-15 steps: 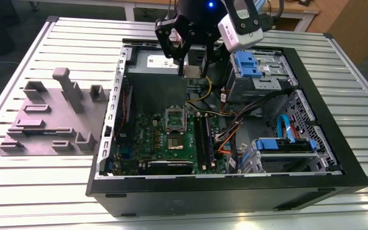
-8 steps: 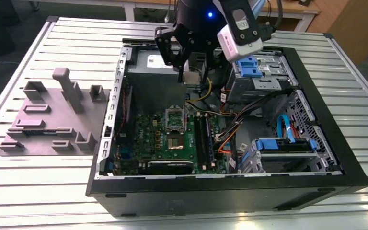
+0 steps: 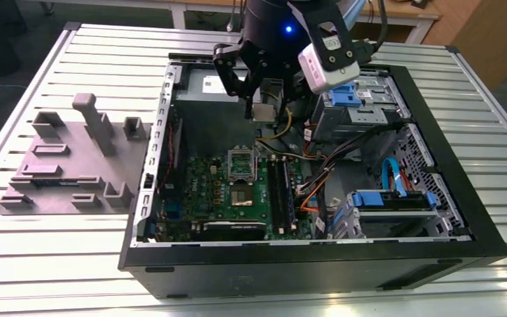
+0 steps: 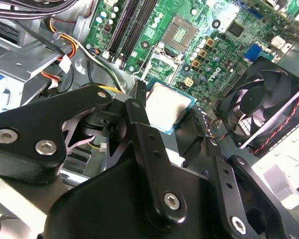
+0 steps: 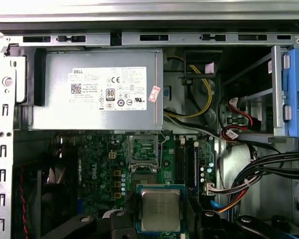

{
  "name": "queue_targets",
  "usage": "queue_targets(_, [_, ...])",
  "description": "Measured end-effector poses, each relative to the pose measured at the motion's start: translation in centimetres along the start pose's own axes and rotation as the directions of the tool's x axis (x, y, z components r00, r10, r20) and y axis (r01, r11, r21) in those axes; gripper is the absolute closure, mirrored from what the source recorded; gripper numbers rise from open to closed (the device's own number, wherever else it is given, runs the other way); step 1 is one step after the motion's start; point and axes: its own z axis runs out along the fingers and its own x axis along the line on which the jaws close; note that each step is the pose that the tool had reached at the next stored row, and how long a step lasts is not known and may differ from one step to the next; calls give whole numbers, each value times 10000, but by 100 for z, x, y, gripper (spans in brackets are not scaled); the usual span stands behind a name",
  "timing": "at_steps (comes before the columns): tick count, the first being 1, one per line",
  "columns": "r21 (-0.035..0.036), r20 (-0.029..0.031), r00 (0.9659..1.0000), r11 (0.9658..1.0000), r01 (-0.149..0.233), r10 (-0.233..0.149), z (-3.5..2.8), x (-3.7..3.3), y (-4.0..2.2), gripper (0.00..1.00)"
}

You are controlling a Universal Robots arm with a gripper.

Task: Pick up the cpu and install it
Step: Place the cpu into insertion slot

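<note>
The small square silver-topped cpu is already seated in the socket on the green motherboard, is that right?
Not seated. The small square silver-topped cpu is held in the black gripper above the green motherboard; the second wrist view shows the gold-contact socket bare.

Slatted metal table (image 3: 51, 264); wooden furniture (image 3: 487, 33) behind (orange-brown).

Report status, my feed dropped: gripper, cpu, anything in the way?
Gripper shut on cpu, above the motherboard. Socket empty, nothing across it.
</note>
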Motion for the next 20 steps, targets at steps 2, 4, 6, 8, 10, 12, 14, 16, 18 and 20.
queue_targets(2, [-1, 1, 10000, 10000, 0, 0, 1, 0, 0, 53])
queue_targets(4, [-6, 3, 10000, 10000, -1, 1, 19, 0, -2, 53])
queue_targets(6, [-1, 0, 10000, 10000, 1, -1, 51, -2, -18, 53])
queue_targets(8, [-2, 1, 10000, 10000, 1, -1, 88, -3, -36, 53])
queue_targets(10, [1, 0, 10000, 10000, 5, -5, 122, -4, -65, 53])
queue_targets(12, [-1, 0, 10000, 10000, 6, -6, 156, -6, -130, 53])
queue_targets(14, [-1, 0, 10000, 10000, 6, -6, 190, -8, -197, 53])
queue_targets(16, [-3, 2, 10000, 10000, -5, 5, 227, -9, -207, 53])
queue_targets(18, [-2, 2, 10000, 10000, -16, 16, 262, -7, -209, 53])
queue_targets(20, [-2, 2, 10000, 10000, -16, 16, 299, 10, -211, 53])
